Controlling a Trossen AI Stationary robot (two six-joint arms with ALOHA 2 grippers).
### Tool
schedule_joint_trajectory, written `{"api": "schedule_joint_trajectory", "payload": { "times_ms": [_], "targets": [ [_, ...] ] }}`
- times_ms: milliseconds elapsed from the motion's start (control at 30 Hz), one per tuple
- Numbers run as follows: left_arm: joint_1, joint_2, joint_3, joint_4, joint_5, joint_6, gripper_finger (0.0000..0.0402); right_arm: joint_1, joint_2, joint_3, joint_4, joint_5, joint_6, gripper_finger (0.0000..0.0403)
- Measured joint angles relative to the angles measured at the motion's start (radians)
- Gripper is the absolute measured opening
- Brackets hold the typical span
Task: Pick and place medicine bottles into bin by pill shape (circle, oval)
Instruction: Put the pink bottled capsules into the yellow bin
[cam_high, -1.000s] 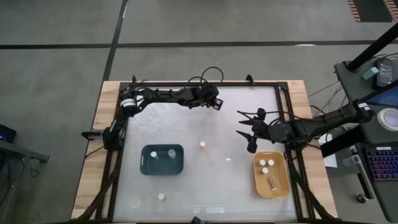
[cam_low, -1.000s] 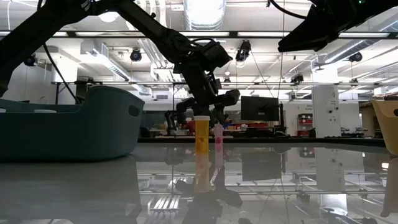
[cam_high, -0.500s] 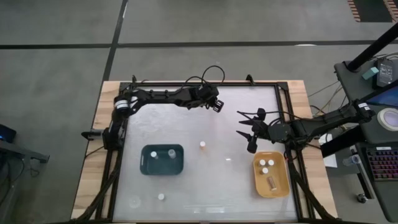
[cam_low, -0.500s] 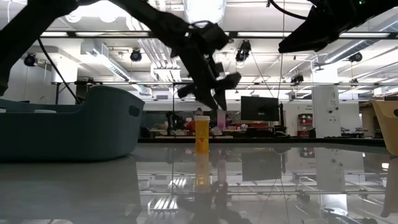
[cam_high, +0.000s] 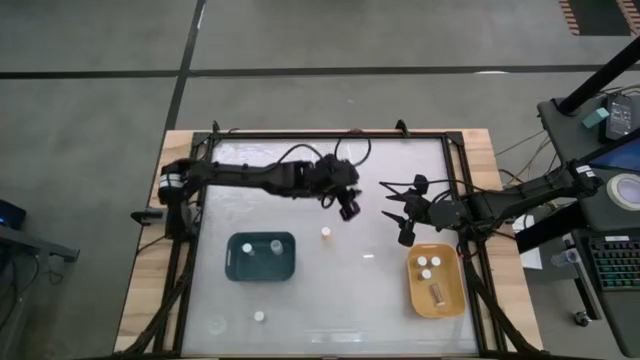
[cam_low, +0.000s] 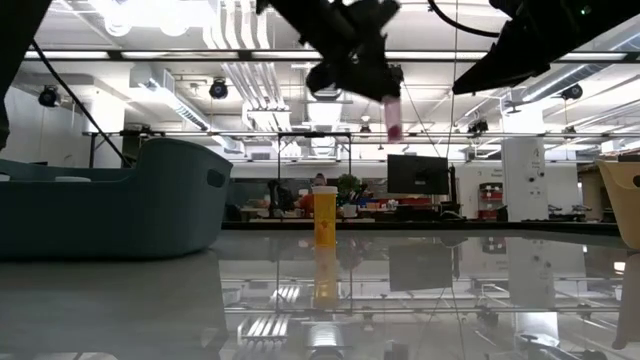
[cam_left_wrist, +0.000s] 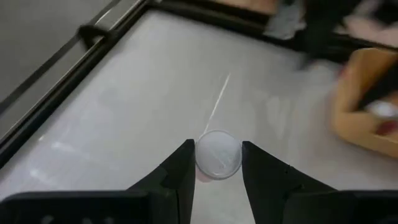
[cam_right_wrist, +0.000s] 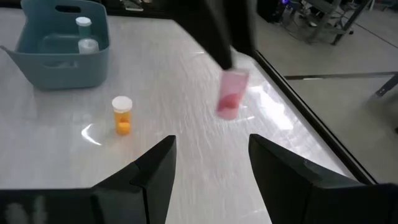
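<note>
Glossy white table (cam_high: 370, 290), from above: the left gripper (cam_high: 347, 207) hangs just beyond the lone orange bottle (cam_high: 326, 233), with clear surface between the teal bin (cam_high: 238, 268) and yellow bin (cam_high: 453, 300). At table height, a pink bottle (cam_low: 394, 117) is pinched aloft. Its white cap sits between the fingers (cam_left_wrist: 180, 174) at the wrist. The right gripper (cam_right_wrist: 211, 168) is spread beside the yellow bin.
</note>
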Motion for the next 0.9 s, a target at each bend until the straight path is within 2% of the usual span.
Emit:
{"api": "schedule_joint_trajectory", "payload": {
  "times_ms": [233,533,667,900],
  "targets": [
    [-0.081,0.000,0.000,0.114,0.000,0.021,0.0096,0.000,0.000,0.000,0.013,-0.032,-0.011,0.0194],
    [-0.109,0.005,-0.004,0.210,0.002,0.019,0.0096,0.000,0.009,0.000,0.040,-0.054,-0.038,0.0194],
    [-0.111,0.017,-0.005,0.271,0.048,0.020,0.0096,0.000,0.034,0.000,0.074,-0.054,-0.064,0.0194],
    [-0.110,0.035,-0.009,0.268,0.067,0.020,0.0096,0.000,0.064,0.000,0.117,-0.055,-0.109,0.0194]
  ]
}}
